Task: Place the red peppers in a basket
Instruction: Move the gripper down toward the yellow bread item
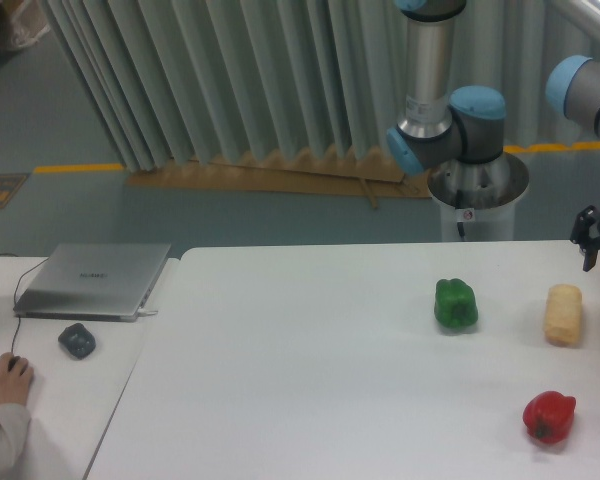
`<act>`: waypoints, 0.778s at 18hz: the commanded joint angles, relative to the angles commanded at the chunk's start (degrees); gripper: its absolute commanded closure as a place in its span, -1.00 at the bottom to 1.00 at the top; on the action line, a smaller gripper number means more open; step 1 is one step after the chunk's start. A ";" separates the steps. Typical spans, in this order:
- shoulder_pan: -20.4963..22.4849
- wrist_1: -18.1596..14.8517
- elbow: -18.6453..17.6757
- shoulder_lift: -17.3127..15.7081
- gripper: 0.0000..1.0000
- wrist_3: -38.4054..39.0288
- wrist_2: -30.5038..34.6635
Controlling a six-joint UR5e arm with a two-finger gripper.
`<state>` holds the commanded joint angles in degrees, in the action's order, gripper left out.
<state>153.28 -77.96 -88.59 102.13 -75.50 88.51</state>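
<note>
Near table's front edge, red pepper [549, 416], tool [592, 240] well behind

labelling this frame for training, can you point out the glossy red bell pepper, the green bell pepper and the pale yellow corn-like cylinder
glossy red bell pepper [549, 416], fixed camera view, middle of its body
green bell pepper [456, 304], fixed camera view, centre of its front face
pale yellow corn-like cylinder [564, 314], fixed camera view, middle of its side
</note>
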 joint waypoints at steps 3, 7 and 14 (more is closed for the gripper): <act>0.00 1.40 0.00 0.00 -1.00 -0.09 -0.09; -1.05 3.16 -2.28 0.09 -1.00 0.26 0.00; -1.93 3.78 -2.37 0.44 -1.00 1.92 1.66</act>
<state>151.35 -74.18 -90.97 102.57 -73.57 90.17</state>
